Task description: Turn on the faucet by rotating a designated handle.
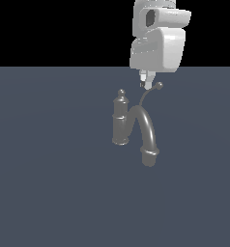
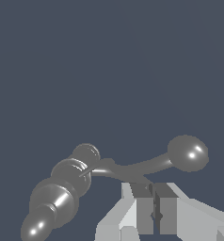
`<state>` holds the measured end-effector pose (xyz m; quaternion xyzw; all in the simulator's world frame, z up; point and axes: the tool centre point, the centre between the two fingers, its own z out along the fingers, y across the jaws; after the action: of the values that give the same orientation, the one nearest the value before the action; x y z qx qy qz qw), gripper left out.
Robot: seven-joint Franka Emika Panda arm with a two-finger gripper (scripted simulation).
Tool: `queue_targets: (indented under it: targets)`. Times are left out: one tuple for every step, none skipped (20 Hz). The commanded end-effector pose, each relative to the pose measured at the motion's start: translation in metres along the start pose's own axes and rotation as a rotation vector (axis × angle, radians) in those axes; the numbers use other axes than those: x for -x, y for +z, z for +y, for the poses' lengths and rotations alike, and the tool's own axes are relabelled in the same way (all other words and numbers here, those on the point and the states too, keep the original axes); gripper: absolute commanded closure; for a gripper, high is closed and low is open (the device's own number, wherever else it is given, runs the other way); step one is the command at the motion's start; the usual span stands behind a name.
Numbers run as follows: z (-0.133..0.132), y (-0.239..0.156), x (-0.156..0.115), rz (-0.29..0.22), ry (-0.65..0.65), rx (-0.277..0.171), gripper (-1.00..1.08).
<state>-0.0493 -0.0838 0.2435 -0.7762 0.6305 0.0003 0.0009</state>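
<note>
- Tabletop (image 1: 49,193): flat, matte slate-blue surface, uniform, under a black background.
- Faucet (image 1: 121,123): glossy dark-grey metal; upright ringed cylindrical post with a small knob finial, standing near the tabletop's middle. Thick arched spout (image 1: 145,132) curves down toward the exterior view's right, ending in a collared mouth.
- Handle (image 1: 150,94): thin wiry curved lever, same grey metal, rising from the post to a small ball tip.
- Claw (image 1: 146,83): pale grey, blocky, smooth; fingers pressed together with only a thin seam between them in the wrist view, gripping nothing. It hangs just beside the handle's ball tip; contact cannot be judged.
- Arm (image 1: 158,38): white rounded casing above, partly masking the handle's backdrop.
</note>
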Motion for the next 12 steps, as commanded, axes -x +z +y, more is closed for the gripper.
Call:
queue_targets:
  targets:
    - [-0.003,0.001,-0.018,0.002,0.021,-0.001,1.08]
    - [-0.005,0.001,-0.021,0.002,0.022,-0.001,1.08]
    - [-0.007,0.001,-0.024,0.002,0.023,-0.001,1.08]
    - [-0.009,0.001,-0.027,0.002,0.024,-0.001,1.08]
    - [-0.011,0.001,-0.03,0.002,0.025,-0.001,1.08]
    - [-0.013,0.001,-0.033,0.002,0.026,0.0,1.08]
    - [-0.016,0.001,-0.036,0.002,0.027,0.0,1.08]
    - [-0.018,0.001,-0.039,0.002,0.028,0.0,1.08]
    - [-0.02,0.001,-0.042,0.002,0.029,0.0,1.08]
    - [-0.022,0.001,-0.045,0.002,0.03,0.0,1.08]
    - [-0.024,0.001,-0.048,0.002,0.031,0.0,1.08]
    - [-0.026,0.001,-0.051,0.002,0.032,0.0,1.08]
